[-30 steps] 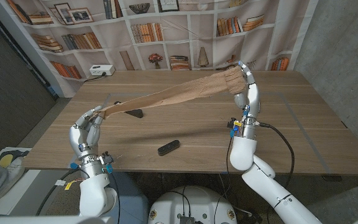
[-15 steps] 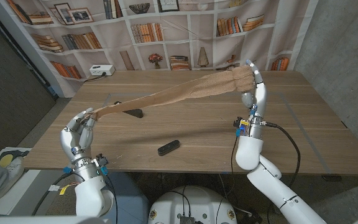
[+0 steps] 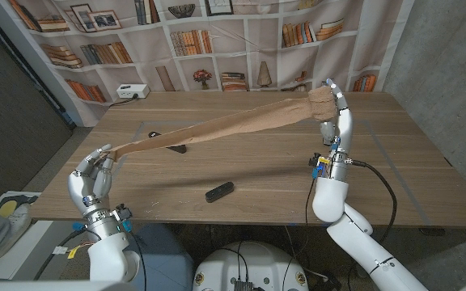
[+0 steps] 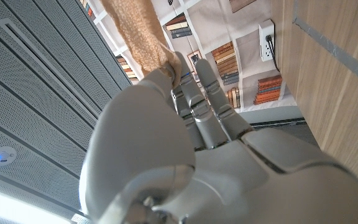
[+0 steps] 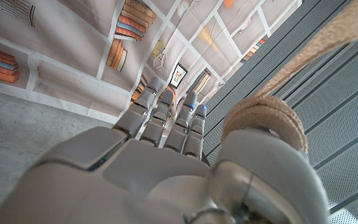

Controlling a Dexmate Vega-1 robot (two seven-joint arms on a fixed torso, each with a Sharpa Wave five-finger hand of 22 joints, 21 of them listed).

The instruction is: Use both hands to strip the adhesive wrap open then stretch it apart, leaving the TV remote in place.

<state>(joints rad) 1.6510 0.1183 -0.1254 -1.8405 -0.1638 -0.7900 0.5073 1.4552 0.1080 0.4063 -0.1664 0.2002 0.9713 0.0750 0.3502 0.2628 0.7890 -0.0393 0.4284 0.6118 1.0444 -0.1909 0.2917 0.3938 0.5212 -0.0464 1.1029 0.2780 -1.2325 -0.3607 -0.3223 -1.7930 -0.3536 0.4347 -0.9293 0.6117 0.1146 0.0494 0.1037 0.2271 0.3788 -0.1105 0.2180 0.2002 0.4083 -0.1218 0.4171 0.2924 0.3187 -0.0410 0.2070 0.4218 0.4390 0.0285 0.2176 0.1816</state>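
Note:
A long tan adhesive wrap (image 3: pixel 225 125) is stretched in the air across the table, rising from near left to far right. My left hand (image 3: pixel 91 179) holds its thin end near the table's front left corner; the left wrist view shows the wrap (image 4: pixel 135 31) leaving my curled fingers (image 4: pixel 197 106). My right hand (image 3: pixel 332 113), raised high at the right, grips the wider bunched end, which wraps over the hand (image 5: pixel 263 118) in the right wrist view. The black TV remote (image 3: pixel 220 191) lies on the table below the wrap, apart from both hands.
A second dark object (image 3: pixel 174 147) lies on the table under the wrap's left part. A white power strip (image 3: pixel 133 91) sits at the far left edge. A bookshelf-print backdrop (image 3: pixel 217 40) hangs behind the wooden table (image 3: pixel 265 174).
My left hand has pulled outward to the left and toward the front edge, my right hand has moved slightly right, and the wrap is stretched longer and thinner. The remote has not moved.

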